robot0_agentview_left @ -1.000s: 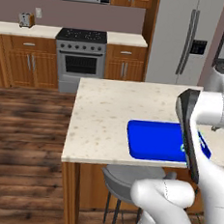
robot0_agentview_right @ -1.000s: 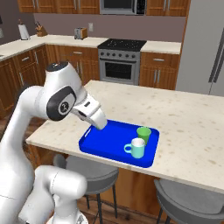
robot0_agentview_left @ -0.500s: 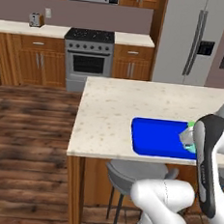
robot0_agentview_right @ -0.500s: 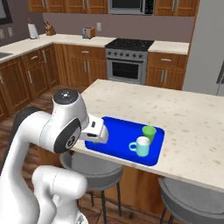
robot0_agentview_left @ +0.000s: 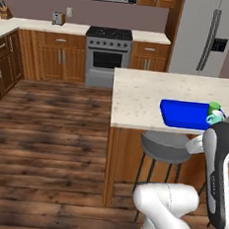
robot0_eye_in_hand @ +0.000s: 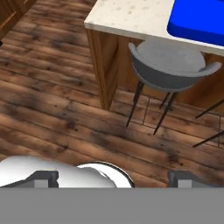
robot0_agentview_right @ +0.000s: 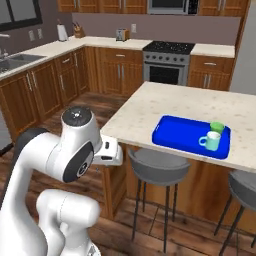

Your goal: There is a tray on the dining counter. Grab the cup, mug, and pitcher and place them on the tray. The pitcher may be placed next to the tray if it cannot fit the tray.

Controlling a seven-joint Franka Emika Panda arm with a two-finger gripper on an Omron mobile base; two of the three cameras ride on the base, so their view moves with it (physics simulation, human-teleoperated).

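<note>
Cup (robot0_agentview_right: pixel 217 127) and mug (robot0_agentview_right: pixel 212 141) stand on the tray (robot0_agentview_right: pixel 177 132) — hand (robot0_eye_in_hand: pixel 111 177) open, empty, over the floor (robot0_eye_in_hand: pixel 52 105).

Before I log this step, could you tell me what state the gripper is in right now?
Gripper: open and empty, fingertips set wide apart, looking down at the wooden floor beside a grey stool.

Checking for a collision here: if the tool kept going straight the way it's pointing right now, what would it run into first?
Most likely the wooden floor. The open tool points down at the planks beside the grey stool, short of the dining counter. Depth is unclear, but nothing seems to lie between.
</note>
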